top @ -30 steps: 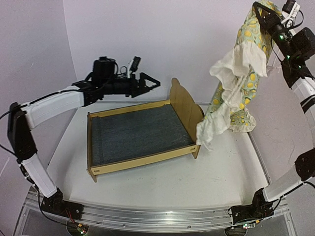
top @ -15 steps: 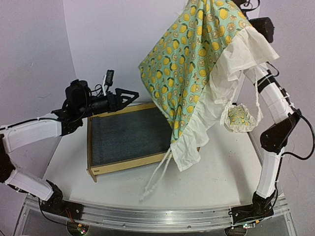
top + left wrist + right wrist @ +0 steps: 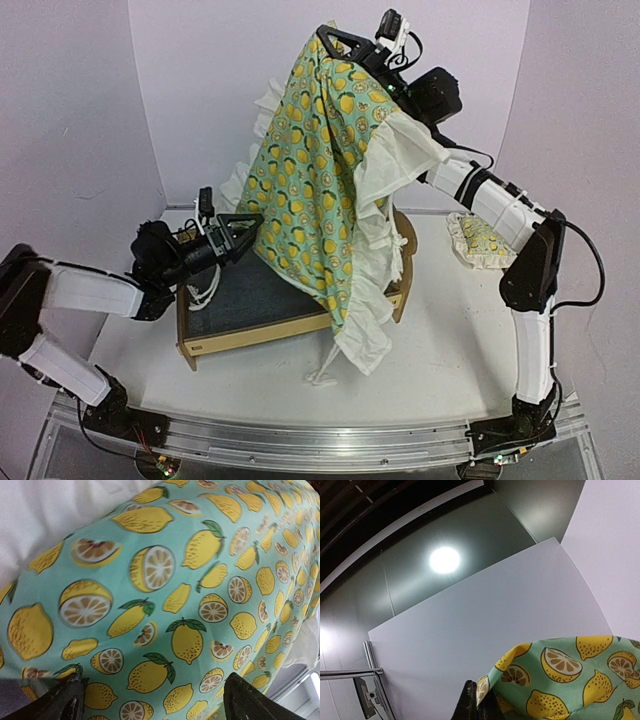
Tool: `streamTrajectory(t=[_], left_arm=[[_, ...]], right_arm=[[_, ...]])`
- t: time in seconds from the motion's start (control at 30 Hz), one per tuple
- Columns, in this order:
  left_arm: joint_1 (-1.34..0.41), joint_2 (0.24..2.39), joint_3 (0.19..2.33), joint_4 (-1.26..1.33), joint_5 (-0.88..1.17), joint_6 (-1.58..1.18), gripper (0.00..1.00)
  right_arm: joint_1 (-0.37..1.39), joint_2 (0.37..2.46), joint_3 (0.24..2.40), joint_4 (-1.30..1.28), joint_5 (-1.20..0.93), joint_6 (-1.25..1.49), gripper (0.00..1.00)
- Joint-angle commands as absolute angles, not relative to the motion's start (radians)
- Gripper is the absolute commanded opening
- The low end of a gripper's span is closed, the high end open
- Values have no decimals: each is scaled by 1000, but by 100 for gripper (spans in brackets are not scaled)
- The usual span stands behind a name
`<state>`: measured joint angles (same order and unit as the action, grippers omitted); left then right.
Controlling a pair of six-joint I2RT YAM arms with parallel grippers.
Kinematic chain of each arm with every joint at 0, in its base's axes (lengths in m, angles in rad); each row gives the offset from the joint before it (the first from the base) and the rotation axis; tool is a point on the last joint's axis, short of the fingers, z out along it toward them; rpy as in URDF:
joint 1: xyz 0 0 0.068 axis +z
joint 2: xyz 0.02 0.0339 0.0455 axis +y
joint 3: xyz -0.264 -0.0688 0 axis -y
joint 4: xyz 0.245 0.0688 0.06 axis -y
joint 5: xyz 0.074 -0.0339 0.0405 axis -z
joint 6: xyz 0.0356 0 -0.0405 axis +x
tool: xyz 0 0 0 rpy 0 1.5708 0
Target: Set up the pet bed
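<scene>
Seen from above, the pet bed (image 3: pixel 262 334) sits on the white bench (image 3: pixel 440 350), left of centre in the frame. Its grey mattress pad (image 3: pixel 235 300) is bare at the left end and its headboard (image 3: pixel 405 245) is half hidden. The lemon-print blanket (image 3: pixel 310 200) hangs from the right end effector (image 3: pixel 328 36) at top centre. It drapes over the bed's right half, and its white ruffle (image 3: pixel 365 345) falls in front of the front rail. The pillow (image 3: pixel 482 240) lies at the right, apart from the bed. The left end effector (image 3: pixel 250 228) is released, its jaws spread at the blanket's left edge.

The left wrist view shows the print close up. Whole and cut lemons fill it, with dark fingertips (image 3: pixel 65 700) in the bottom corners and the cloth between them not pinched. The right wrist view looks up at a ceiling lamp (image 3: pixel 445 560) and shows its fingers (image 3: pixel 475 702) clenched on a fold of the blanket. A small dark mark (image 3: pixel 195 347) on the front rail is too small to read.
</scene>
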<state>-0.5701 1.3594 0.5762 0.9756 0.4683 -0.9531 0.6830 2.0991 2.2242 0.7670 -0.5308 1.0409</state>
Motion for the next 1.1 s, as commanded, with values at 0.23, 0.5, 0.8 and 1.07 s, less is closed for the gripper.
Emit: streamTrajectory(t=[0.23, 0.5, 0.8, 1.07], left_arm=[[-561, 1839, 868, 1616, 560, -1287, 70], [-561, 1771, 623, 1599, 485, -1240, 94], [-569, 1891, 739, 1683, 578, -1331, 98], [-560, 1905, 875, 1761, 595, -1321, 46]], right_arm=[[686, 2003, 2180, 887, -509, 1073, 0], [686, 1976, 2222, 786, -494, 926, 0], [686, 1985, 2256, 785, -489, 935, 0], [686, 1887, 2142, 786, -482, 882, 0]])
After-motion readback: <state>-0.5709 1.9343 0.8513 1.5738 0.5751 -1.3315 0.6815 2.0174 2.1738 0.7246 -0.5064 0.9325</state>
